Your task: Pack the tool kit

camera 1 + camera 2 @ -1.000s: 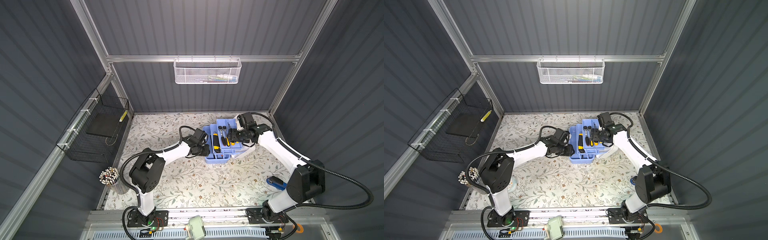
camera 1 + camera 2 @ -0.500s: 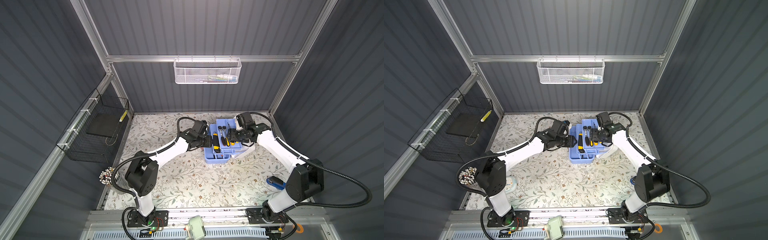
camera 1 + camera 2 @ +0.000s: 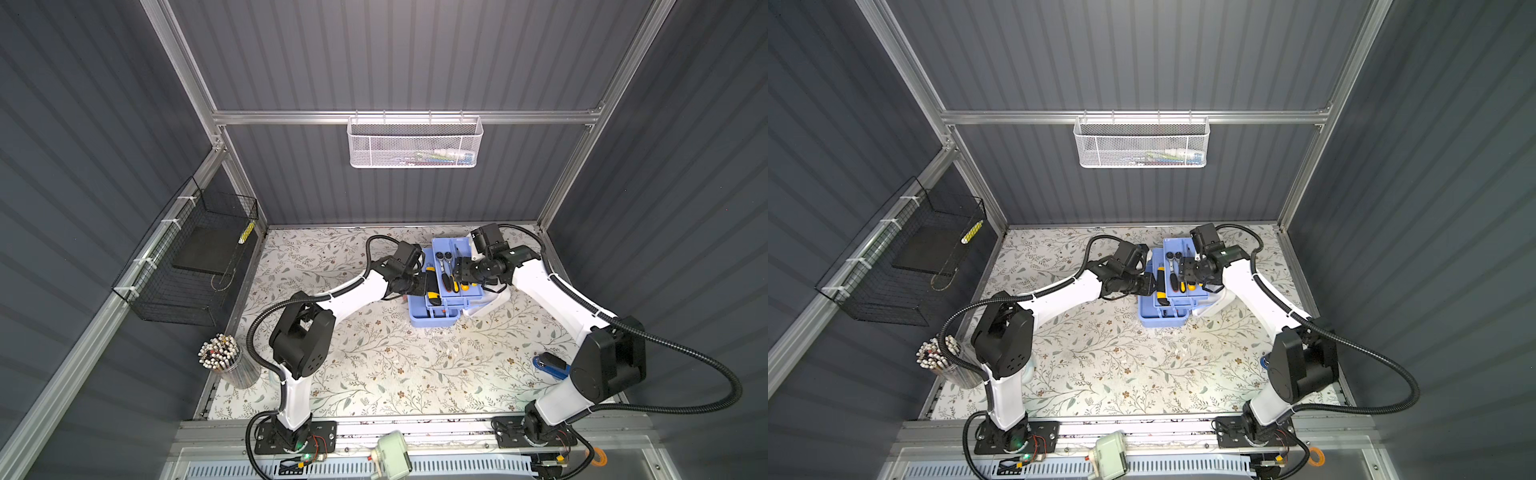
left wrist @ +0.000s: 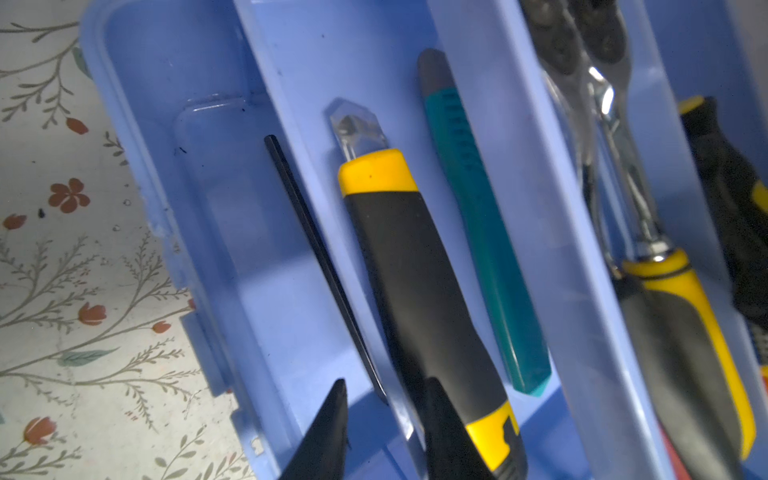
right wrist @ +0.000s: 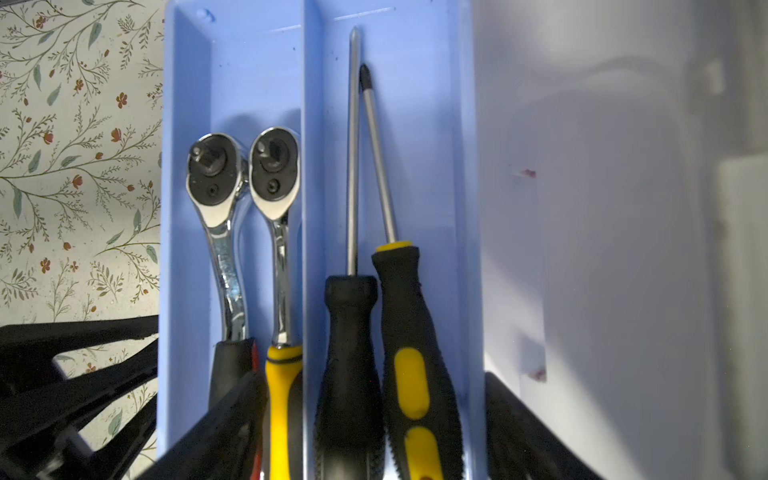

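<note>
The tool kit (image 3: pixel 434 318) (image 3: pixel 1163 320) stands open at the back of the table, its white lid (image 3: pixel 490 301) (image 5: pixel 602 208) flung to the right. A lower tray holds a yellow-black utility knife (image 4: pixel 411 270) (image 3: pixel 432 286) and a teal utility knife (image 4: pixel 482 249). A thin black rod (image 4: pixel 307 232) lies in the base beside them. My left gripper (image 4: pixel 386 415) (image 3: pixel 422 282) is open only a little, its jaws astride that tray's wall. Two ratchets (image 5: pixel 212 183) (image 5: pixel 274 174) and two screwdrivers (image 5: pixel 353 332) (image 5: pixel 409 332) fill the upper tray. My right gripper (image 5: pixel 374 415) (image 3: pixel 461 270) hangs wide open over their handles.
A white mesh basket (image 3: pixel 414 143) hangs on the back wall and a black wire basket (image 3: pixel 195 257) on the left wall. A blue stapler (image 3: pixel 548 365) lies by the right arm's base. A cup of pencils (image 3: pixel 222 357) stands at the front left.
My left gripper has moved up and toward the back along the box's left edge, and its jaws have narrowed. The right arm has hardly moved.
</note>
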Action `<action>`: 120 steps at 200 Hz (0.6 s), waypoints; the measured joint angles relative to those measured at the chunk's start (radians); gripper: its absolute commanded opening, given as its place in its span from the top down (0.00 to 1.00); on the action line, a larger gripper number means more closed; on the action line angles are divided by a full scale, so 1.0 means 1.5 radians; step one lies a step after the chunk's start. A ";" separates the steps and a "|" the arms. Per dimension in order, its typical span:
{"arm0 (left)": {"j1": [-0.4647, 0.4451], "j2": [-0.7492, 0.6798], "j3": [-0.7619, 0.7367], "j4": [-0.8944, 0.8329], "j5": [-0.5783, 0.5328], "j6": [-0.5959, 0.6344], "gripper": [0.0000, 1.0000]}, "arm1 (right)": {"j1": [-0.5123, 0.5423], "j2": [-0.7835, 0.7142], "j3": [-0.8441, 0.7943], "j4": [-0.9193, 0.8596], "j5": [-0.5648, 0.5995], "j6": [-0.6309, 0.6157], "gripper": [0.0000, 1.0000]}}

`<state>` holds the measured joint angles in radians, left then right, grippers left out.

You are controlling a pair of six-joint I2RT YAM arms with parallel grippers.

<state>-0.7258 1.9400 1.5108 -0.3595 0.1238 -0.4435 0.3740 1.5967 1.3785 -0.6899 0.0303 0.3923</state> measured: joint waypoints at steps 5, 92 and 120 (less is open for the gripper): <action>0.000 0.000 0.000 0.000 0.000 0.000 0.71 | 0.001 0.001 0.002 -0.002 0.000 0.000 0.20; 0.000 0.005 0.001 0.006 -0.006 0.009 0.74 | 0.011 0.020 0.028 -0.028 0.014 -0.002 0.18; 0.000 0.006 0.002 0.006 -0.006 0.010 0.74 | 0.013 0.020 0.031 -0.030 0.016 -0.002 0.17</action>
<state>-0.7258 1.9488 1.5139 -0.3508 0.1154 -0.4282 0.3939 1.6268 1.4242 -0.7349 0.0544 0.3889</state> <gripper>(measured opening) 0.260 0.826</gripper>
